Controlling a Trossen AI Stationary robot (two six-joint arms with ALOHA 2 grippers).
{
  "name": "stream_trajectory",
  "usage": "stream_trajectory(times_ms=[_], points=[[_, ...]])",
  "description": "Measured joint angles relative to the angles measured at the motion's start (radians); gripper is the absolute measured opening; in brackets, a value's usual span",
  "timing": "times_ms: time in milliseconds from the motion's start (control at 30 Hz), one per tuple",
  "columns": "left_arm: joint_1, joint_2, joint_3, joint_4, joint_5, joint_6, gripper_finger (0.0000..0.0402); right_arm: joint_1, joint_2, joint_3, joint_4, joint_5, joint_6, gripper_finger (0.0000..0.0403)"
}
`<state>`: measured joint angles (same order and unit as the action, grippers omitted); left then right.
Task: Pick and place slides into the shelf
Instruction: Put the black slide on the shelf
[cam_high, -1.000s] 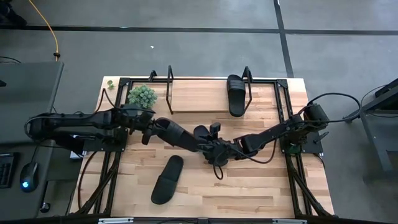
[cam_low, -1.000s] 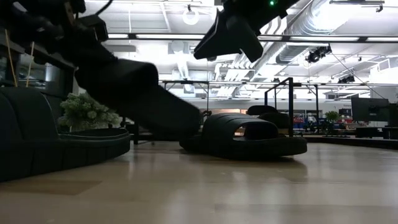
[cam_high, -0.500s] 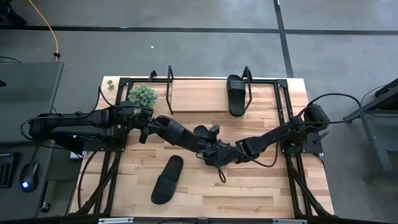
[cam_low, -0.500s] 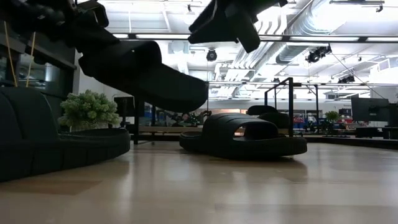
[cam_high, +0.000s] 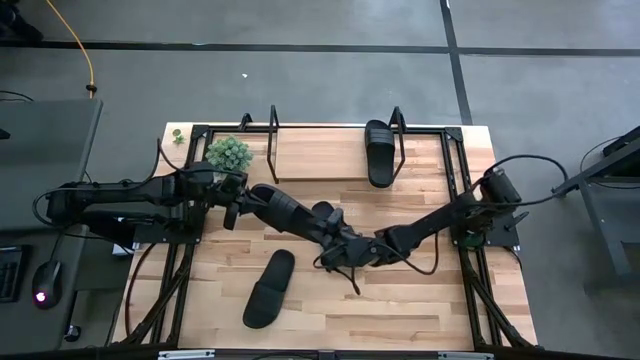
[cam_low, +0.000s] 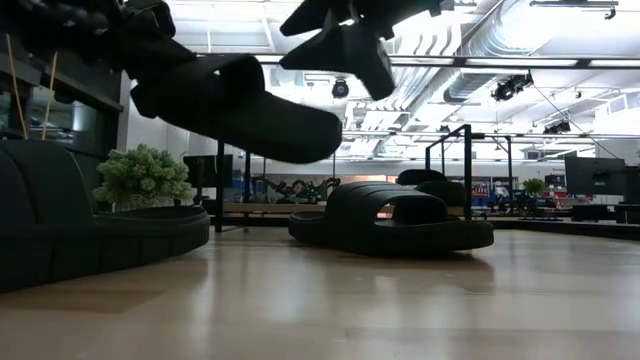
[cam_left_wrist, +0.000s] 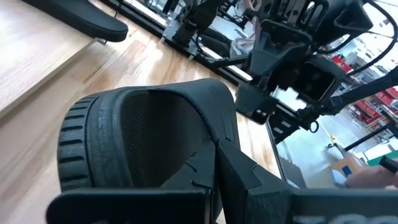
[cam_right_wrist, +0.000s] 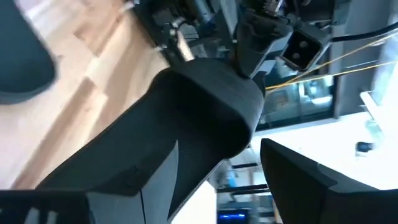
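Note:
One black slide (cam_high: 290, 212) hangs over the table's middle, with my left gripper (cam_high: 238, 205) shut on its left end. My right gripper (cam_high: 340, 248) is open at the slide's free right end (cam_right_wrist: 211, 99). In the low view it (cam_low: 335, 40) stands just above the slide (cam_low: 240, 110). A second slide (cam_high: 379, 152) lies sole down on the shelf's (cam_high: 320, 155) right part. A third slide (cam_high: 268, 288) lies on the table near the front. The low view also shows a slide (cam_low: 390, 220) lying flat on the table. My left gripper holds the slide by its end nearest the left arm (cam_left_wrist: 186, 174), coming almost level from the table's left, along the slide. The gripper's own fingers hide the exact spot. The slide is lifted clear and juts toward the right, nearly level. My right gripper: one finger (cam_right_wrist: 298, 180) stands clear of the slide's end; whether the other touches, I cannot tell.
A small green plant (cam_high: 228, 152) stands at the shelf's left end. Black wire frames (cam_high: 398, 125) rise at the shelf's ends. Black rails (cam_high: 465, 190) run along both table sides. A large dark form (cam_low: 60, 230) lies close to the low camera.
My right gripper has opened further and rolled at the slide's free end. The held slide's free end has risen from a downward slant to nearly level, while my left gripper, still shut on the other end, has lifted a little.

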<state>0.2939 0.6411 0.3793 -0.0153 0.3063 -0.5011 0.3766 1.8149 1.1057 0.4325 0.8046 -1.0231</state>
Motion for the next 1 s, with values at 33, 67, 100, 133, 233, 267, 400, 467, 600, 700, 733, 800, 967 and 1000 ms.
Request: stream_trajectory(times_ms=[33,67,100,133,233,267,400,467,600,700,733,800,967,1000], points=[[0.0,0.0,0.0,0.003,0.004,0.0,0.0,0.002,0.007,0.0,0.023,0.01,-0.022,0.022],[0.0,0.0,0.0,0.005,0.008,0.0,0.0,0.004,0.013,0.0,0.043,0.014,-0.04,0.022],[0.0,0.001,0.0,0.007,0.013,0.0,0.0,0.004,0.017,0.0,0.058,0.014,-0.058,0.022],[0.0,0.004,0.0,0.012,0.016,0.0,0.0,0.004,0.018,0.0,0.061,0.014,-0.073,0.022],[0.0,0.005,0.0,0.015,0.017,-0.004,0.0,0.004,0.019,0.0,0.065,0.008,-0.085,0.022],[0.0,0.008,0.0,0.016,0.018,-0.004,0.0,0.004,0.019,0.0,0.065,0.008,-0.085,0.022],[0.0,0.012,0.0,0.02,0.017,-0.011,0.0,0.004,0.019,0.0,0.069,0.012,-0.104,0.022],[0.0,0.022,0.0,0.036,0.017,-0.023,0.0,0.004,0.019,0.0,0.069,0.01,-0.111,0.022],[0.0,0.047,0.0,0.081,0.018,-0.029,0.0,-0.003,0.019,0.0,0.092,0.007,-0.111,0.022],[0.0,0.077,0.001,0.092,0.018,-0.03,0.0,-0.003,0.019,0.0,0.103,-0.008,-0.111,0.022],[0.0,0.091,0.001,0.1,0.018,-0.03,0.0,-0.003,0.019,0.0,0.103,-0.016,-0.111,0.022],[0.0,0.117,0.0,0.131,0.023,-0.035,0.0,-0.004,0.019,0.0,0.105,-0.03,-0.111,0.022],[0.0,0.183,0.0,0.242,0.071,-0.048,0.0001,-0.007,0.019,0.0,0.104,-0.034,-0.104,0.022],[-0.001,0.194,0.0,0.258,0.081,-0.054,0.0001,-0.008,0.019,0.0,0.104,-0.034,-0.104,0.022]])
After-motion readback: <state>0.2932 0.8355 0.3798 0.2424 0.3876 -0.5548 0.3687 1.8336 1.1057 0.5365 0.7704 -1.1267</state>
